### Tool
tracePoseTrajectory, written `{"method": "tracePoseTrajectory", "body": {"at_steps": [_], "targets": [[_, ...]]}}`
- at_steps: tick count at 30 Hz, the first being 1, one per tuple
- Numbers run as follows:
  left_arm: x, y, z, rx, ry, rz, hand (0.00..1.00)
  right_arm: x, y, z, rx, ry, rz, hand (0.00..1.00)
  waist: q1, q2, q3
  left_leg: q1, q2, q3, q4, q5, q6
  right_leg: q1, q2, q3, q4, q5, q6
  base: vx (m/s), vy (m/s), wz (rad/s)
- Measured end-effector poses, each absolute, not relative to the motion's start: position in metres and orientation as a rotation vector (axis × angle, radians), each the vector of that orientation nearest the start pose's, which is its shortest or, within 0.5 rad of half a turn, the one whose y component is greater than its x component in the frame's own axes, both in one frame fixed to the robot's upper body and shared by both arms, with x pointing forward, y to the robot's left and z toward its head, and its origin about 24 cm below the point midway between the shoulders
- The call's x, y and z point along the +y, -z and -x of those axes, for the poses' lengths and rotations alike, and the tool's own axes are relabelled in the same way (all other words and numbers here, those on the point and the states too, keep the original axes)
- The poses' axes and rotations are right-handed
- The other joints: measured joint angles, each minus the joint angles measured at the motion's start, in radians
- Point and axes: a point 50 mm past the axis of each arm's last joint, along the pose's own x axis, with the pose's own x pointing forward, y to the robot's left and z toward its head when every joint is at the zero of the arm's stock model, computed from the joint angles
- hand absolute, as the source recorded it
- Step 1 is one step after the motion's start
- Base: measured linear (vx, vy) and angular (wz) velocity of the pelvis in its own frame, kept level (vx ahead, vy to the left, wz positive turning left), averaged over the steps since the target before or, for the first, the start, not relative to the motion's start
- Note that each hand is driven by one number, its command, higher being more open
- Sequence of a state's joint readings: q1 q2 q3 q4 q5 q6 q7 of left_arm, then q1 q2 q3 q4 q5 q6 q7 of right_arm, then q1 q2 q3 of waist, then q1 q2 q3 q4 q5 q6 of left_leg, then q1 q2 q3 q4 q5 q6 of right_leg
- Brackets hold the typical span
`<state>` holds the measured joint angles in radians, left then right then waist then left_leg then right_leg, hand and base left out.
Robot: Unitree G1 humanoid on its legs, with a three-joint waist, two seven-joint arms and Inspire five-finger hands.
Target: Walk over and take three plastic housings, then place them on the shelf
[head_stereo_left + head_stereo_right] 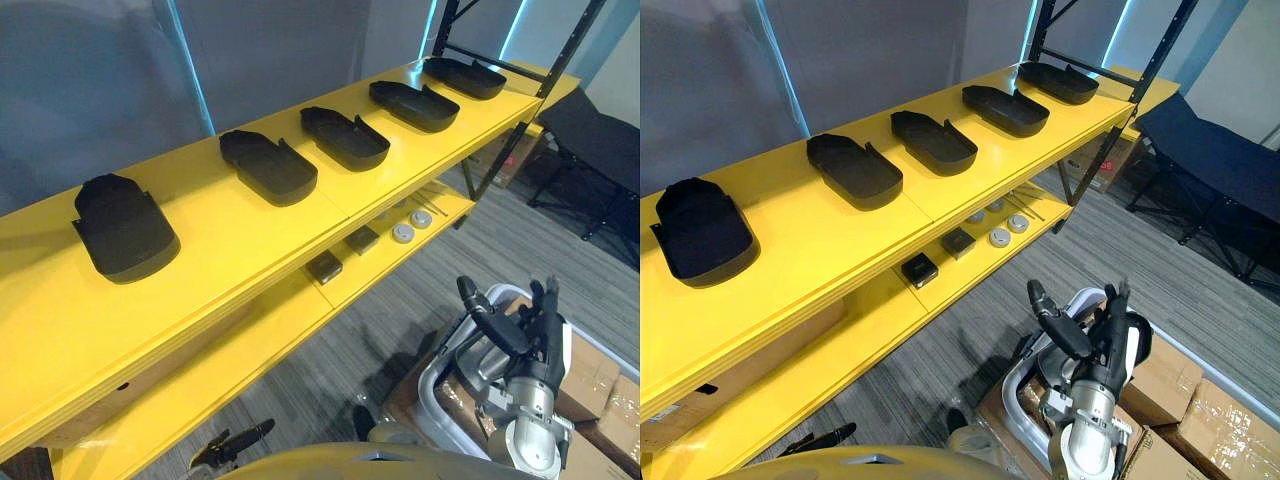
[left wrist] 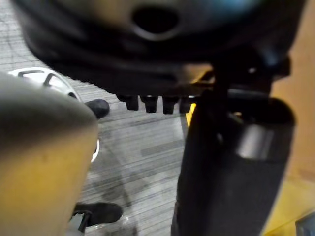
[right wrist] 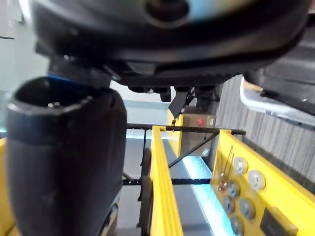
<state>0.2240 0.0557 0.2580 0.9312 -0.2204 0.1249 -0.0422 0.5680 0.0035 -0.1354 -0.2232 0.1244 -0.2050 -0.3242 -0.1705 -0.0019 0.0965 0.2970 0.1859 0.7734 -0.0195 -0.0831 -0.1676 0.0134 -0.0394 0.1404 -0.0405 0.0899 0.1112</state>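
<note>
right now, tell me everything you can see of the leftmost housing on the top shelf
The housing is a matte black, plastic-looking shallow shell. It is wide and rounded at its near end, narrower with stepped shoulders at its far end, and has a low rim. It lies flat on the yellow top shelf, first from the left in a row of five, clear of its neighbour. Only the shelf touches it. It lies open side up.
</note>
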Motion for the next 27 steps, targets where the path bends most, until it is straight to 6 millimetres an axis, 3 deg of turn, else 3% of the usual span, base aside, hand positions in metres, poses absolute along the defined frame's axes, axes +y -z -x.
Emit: {"method": "tracePoseTrajectory", "body": {"at_steps": [6, 15, 22, 23, 24, 25, 26, 27], "targets": [[0.2, 0.166, -0.047, 1.242, -0.351, 0.295, 1.0, -0.229, 0.012, -0.104, 0.209, 0.585, -0.001, 1.0, 0.003, 0.004, -0.007, 0.025, 0.009, 0.0, -0.003, -0.004, -0.01, 0.026, 0.002, -0.033, -0.014, -0.012, -0.016, -0.05, -0.025, 0.03], [0.192, 0.166, -0.056, 1.255, -0.252, 0.243, 1.0, -0.196, 0.054, -0.098, 0.407, 0.276, -0.044, 1.0, 0.032, 0.015, -0.036, 0.043, 0.034, -0.003, -0.003, -0.002, -0.023, 0.052, 0.007, -0.123, -0.014, -0.017, -0.026, -0.03, -0.031, 0.07], [0.192, 0.166, -0.054, 1.28, -0.227, 0.225, 1.0, -0.176, 0.056, -0.111, 0.395, 0.19, -0.066, 1.0, 0.033, 0.021, -0.043, 0.049, 0.043, -0.025, 0.025, -0.01, -0.034, 0.058, 0.015, -0.128, -0.008, -0.026, -0.038, -0.06, -0.035, -0.03], [0.195, 0.166, -0.054, 1.27, -0.253, 0.239, 1.0, -0.17, 0.055, -0.116, 0.384, 0.163, -0.068, 1.0, 0.038, 0.015, -0.042, 0.04, 0.051, -0.058, 0.088, -0.031, -0.008, 0.049, 0.032, -0.097, 0.012, -0.029, -0.043, 0.0, -0.067, -0.93], [0.201, 0.165, -0.053, 1.249, -0.302, 0.262, 1.0, -0.16, 0.052, -0.123, 0.363, 0.105, -0.073, 1.0, 0.061, 0.002, -0.047, -0.004, 0.071, -0.147, 0.226, -0.07, 0.081, 0.02, 0.043, -0.025, 0.055, -0.039, -0.058, 0.04, -0.117, -1.63], [0.203, 0.164, -0.055, 1.225, -0.334, 0.277, 1.0, -0.149, 0.047, -0.134, 0.325, 0.031, -0.074, 1.0, 0.09, -0.017, -0.044, -0.054, 0.063, -0.297, 0.344, -0.121, 0.144, -0.006, 0.046, 0.051, 0.082, -0.048, -0.073, 0.03, -0.104, -1.8], [0.201, 0.164, -0.056, 1.211, -0.339, 0.287, 1.0, -0.148, 0.045, -0.14, 0.302, -0.002, -0.063, 1.0, 0.098, -0.009, -0.041, -0.071, 0.046, -0.38, 0.378, -0.153, 0.141, -0.019, 0.05, 0.088, 0.095, -0.048, -0.072, -0.02, -0.002, -1.62], [0.195, 0.165, -0.057, 1.197, -0.348, 0.313, 1.0, -0.146, 0.04, -0.147, 0.273, -0.048, -0.043, 1.0, 0.105, 0.015, -0.035, -0.09, 0.027, -0.47, 0.396, -0.185, 0.139, -0.028, 0.069, 0.119, 0.101, -0.043, -0.072, -0.1, 0.114, -1.23]]}}
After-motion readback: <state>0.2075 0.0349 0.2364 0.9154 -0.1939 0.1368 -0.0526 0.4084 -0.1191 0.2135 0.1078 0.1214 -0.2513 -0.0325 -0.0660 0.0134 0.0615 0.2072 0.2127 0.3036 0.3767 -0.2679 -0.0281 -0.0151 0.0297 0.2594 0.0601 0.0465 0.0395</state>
